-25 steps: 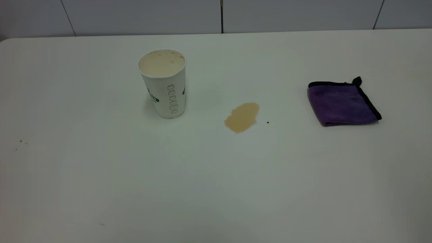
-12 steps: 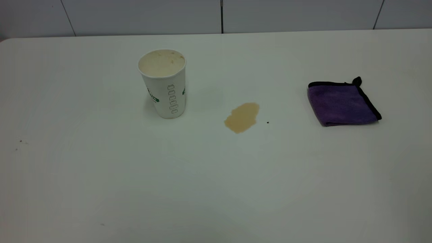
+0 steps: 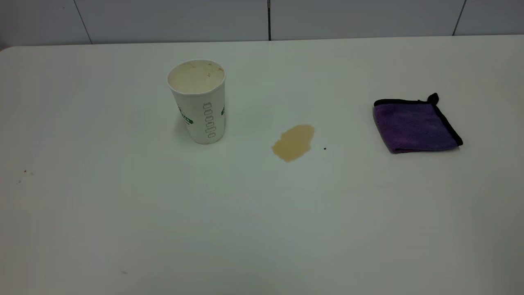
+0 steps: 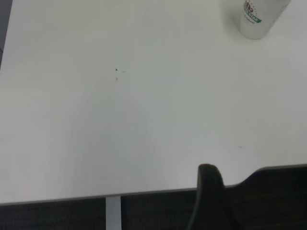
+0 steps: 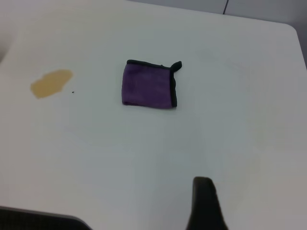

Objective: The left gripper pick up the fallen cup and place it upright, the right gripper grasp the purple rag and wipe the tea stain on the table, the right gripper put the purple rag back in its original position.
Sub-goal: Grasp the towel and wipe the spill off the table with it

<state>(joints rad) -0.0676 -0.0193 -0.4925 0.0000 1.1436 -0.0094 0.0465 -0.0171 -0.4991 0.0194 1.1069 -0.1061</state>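
Cup [image 3: 197,101] stands upright in the upper left of the exterior frame, mouth up, tan staining visible inside, touched by nothing. You see its lower body again at the top right edge of the left wrist view [image 4: 257,18]. Right of it, near frame centre, the tea stain [image 3: 294,142] lies unwiped on the table [image 3: 245,229], with a tiny black speck [image 3: 324,148] just beside it. Further right, well apart from the stain, the purple rag [image 3: 414,126] lies folded flat, its black loop at the upper corner. Neither arm appears in the exterior frame. Each wrist view gives you a dark finger at the bottom edge: the left gripper [image 4: 209,199] over the table's near edge, the right gripper [image 5: 205,203] short of the rag [image 5: 148,85]. Both pairs of jaws stand open; neither holds anything visible.
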